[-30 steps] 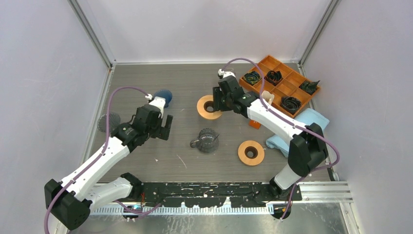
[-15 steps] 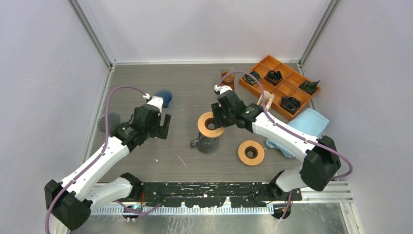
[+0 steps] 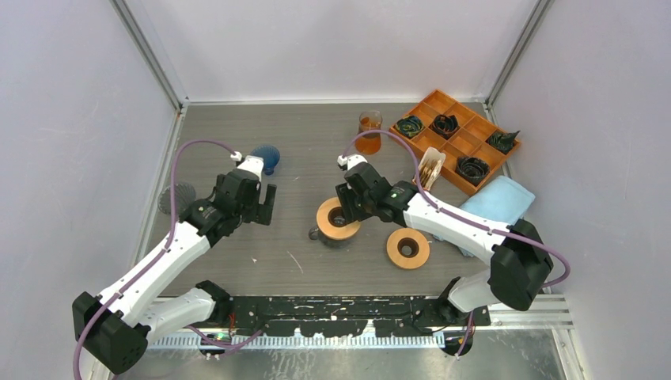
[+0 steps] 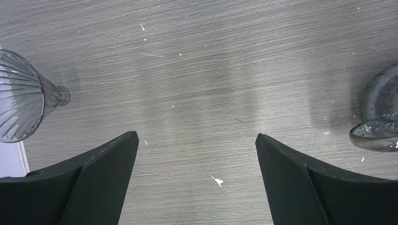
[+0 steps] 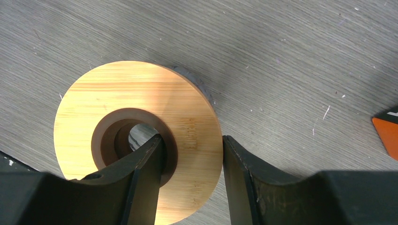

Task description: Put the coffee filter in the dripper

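My right gripper point(image 3: 342, 207) point(image 5: 193, 138) is shut on a wooden ring point(image 3: 335, 218) point(image 5: 136, 93), one finger through its brown centre hole and the other outside the rim. The ring hangs over the glass carafe point(image 3: 320, 234), which it mostly hides. A clear ribbed glass dripper point(image 3: 176, 196) point(image 4: 19, 101) lies at the left edge, and a blue one point(image 3: 267, 157) lies farther back. Pale paper coffee filters point(image 3: 431, 166) stand beside the orange tray point(image 3: 459, 146). My left gripper point(image 3: 265, 207) point(image 4: 195, 137) is open over bare table, between the clear dripper and the carafe point(image 4: 382, 112).
A second wooden ring point(image 3: 408, 248) lies right of the carafe. A glass of amber liquid point(image 3: 369, 131) stands at the back. Dark pleated pieces point(image 3: 473, 167) fill four of the tray's compartments. A blue cloth point(image 3: 498, 202) lies near the right wall.
My right arm has carried the wooden ring from the back middle of the table toward me, over the carafe, uncovering the amber glass. The left arm has hardly moved.
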{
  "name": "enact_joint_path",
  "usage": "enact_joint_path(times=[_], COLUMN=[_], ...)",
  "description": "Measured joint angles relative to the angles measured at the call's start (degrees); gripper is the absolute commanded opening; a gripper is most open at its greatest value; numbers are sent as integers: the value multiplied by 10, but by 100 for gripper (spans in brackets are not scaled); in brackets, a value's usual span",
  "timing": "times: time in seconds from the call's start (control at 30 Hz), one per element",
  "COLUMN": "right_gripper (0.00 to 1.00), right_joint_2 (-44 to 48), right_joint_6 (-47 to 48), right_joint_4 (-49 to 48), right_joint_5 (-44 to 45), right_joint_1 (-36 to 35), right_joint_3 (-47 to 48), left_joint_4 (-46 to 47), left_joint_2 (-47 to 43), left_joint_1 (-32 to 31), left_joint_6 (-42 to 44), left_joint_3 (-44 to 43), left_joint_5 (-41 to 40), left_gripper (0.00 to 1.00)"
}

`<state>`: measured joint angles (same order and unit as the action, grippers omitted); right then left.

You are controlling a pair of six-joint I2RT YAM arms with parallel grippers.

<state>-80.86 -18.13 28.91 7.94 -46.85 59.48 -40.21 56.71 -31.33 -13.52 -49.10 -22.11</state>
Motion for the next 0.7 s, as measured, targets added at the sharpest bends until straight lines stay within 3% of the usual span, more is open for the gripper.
enact_joint_path(times=[0.7], right_gripper=[39], right_joint_2=[-16], right_joint_6=[2], right_joint_4=[-56], right_joint_5=[9], right_joint_1=[-3], right_joint_3=[-29], left_joint_4=[0], left_joint_2=[7], left_joint_1=[1], left_joint_6=[-41], left_joint_3=[0], left_joint_5=[0], left_gripper=[99])
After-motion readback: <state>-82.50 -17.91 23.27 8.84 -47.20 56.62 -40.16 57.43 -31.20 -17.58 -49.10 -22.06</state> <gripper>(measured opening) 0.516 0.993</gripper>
